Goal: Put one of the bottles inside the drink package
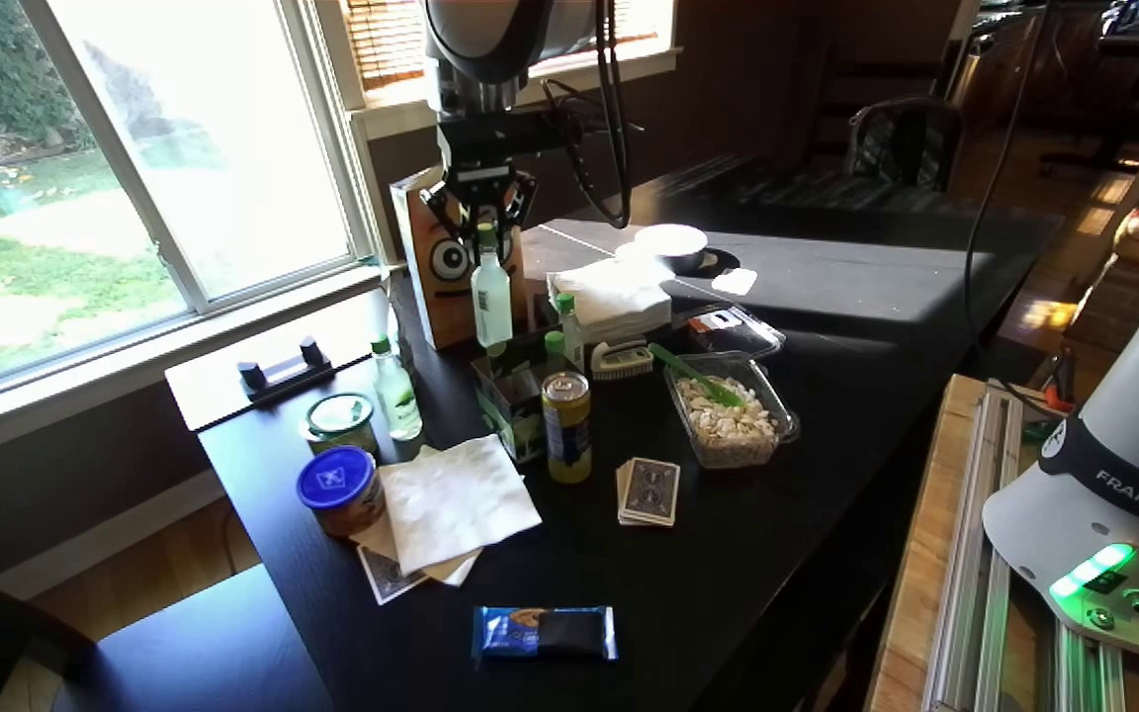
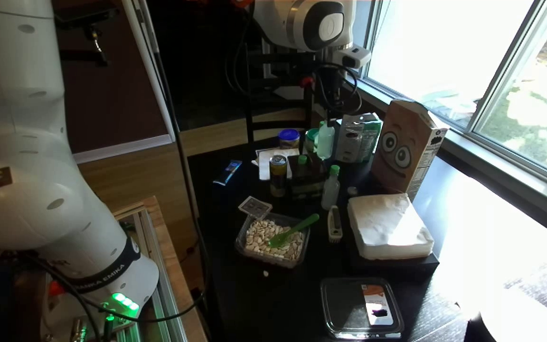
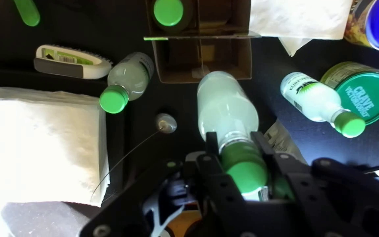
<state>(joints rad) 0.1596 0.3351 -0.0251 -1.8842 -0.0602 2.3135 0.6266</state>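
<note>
My gripper [image 3: 235,141] is shut on the neck of a pale bottle with a green cap [image 3: 227,105], seen also in an exterior view [image 1: 492,302]. The bottle hangs nearly upright, its base beside and above the drink package. The drink package is a small divided cardboard carrier [image 3: 202,74] on the table, also in both exterior views [image 1: 520,420] [image 2: 307,180]. One compartment holds a green-capped bottle [image 3: 168,13]; the other compartments look empty. Two loose bottles stand at either side: one by the brush [image 3: 132,77], one by the green-lidded jar [image 3: 311,95].
A tall cereal box with a face [image 1: 436,282] stands behind the gripper. A napkin stack [image 2: 390,228], a brush [image 2: 334,223], a can [image 1: 568,430], a tub of seeds [image 1: 728,420] and jars [image 1: 337,494] surround the carrier. A silvery pouch [image 2: 356,137] stands near the window.
</note>
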